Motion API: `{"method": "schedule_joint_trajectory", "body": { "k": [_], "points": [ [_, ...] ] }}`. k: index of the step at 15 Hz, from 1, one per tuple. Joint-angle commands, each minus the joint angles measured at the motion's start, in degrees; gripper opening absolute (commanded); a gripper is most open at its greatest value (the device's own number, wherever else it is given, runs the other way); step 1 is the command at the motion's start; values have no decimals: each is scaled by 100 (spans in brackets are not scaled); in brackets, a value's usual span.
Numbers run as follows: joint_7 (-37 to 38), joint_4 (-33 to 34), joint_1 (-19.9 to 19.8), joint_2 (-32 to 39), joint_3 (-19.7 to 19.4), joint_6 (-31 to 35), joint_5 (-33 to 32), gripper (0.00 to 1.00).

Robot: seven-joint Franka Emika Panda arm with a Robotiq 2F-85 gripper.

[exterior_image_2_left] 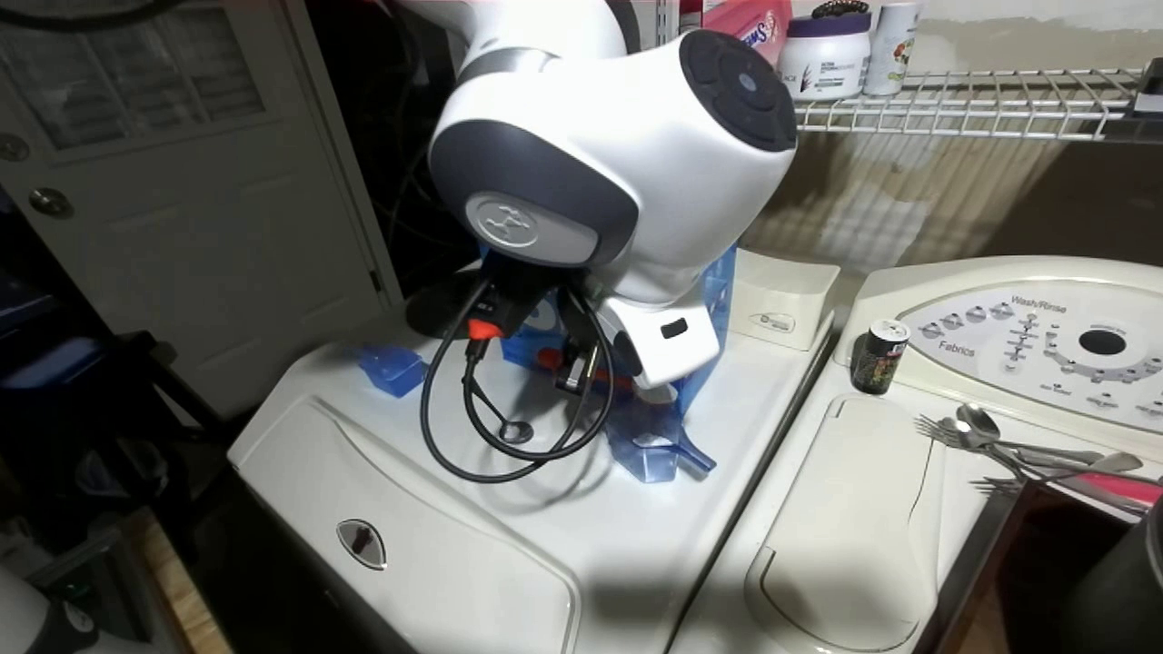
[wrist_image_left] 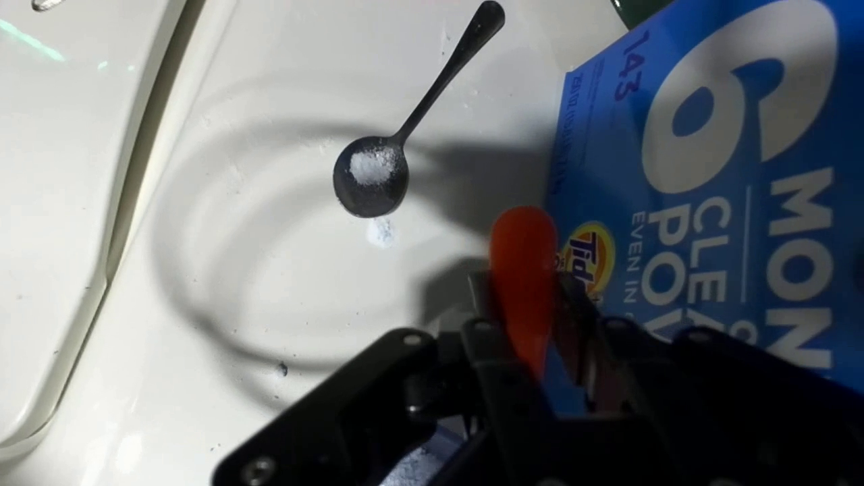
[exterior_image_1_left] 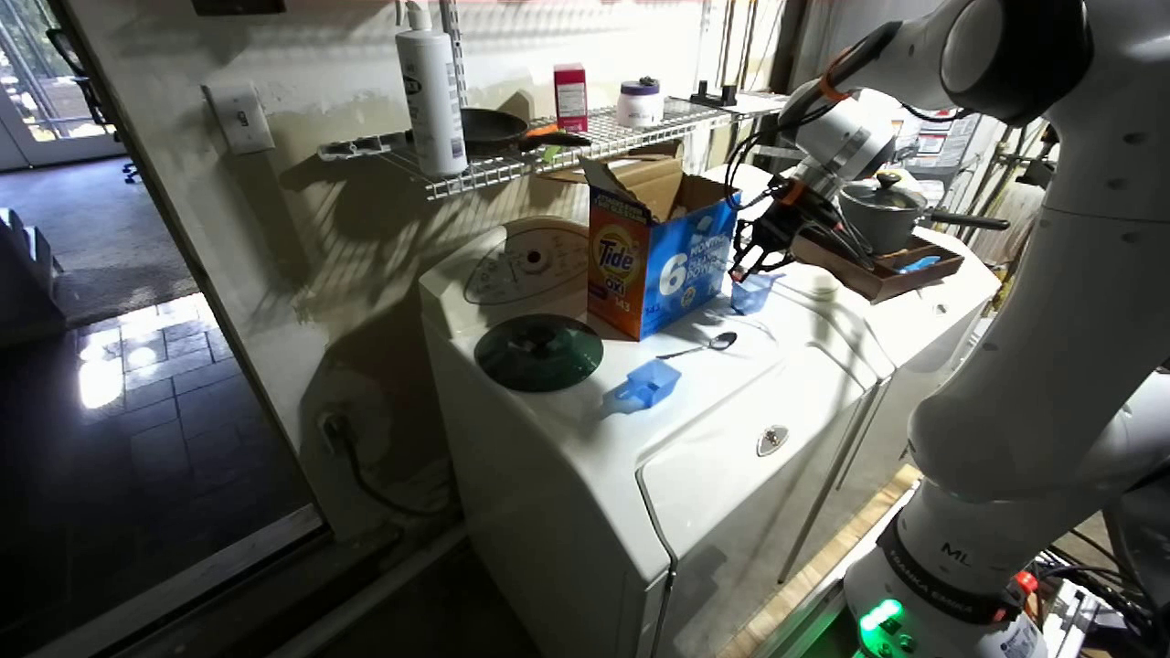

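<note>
Above the white appliance top (wrist_image_left: 283, 290), the orange handle (wrist_image_left: 522, 246), probably light, stiff, slippery and best pinched across its width, is held in the narrowed gripper (wrist_image_left: 526, 297), its long axis and rounded end pointing left beside the detergent box (exterior_image_1_left: 686, 265), a metal spoon (wrist_image_left: 373, 192) lying nearer and a blue scoop (exterior_image_2_left: 647, 459) to the right.

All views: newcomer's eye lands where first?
Likely the robot arm down the right of an exterior view, then the open Tide box on the white appliance. In the wrist view, the orange object in the gripper and a spoon with white powder beside the box.
</note>
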Motion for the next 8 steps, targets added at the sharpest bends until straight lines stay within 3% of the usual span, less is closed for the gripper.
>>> {"method": "schedule_joint_trajectory", "body": {
  "k": [1,8],
  "points": [
    [-277,-316,-27,-238,-8,134,437,6],
    [-216,-537,-25,-405,-140,224,717,6]
  ]
}}
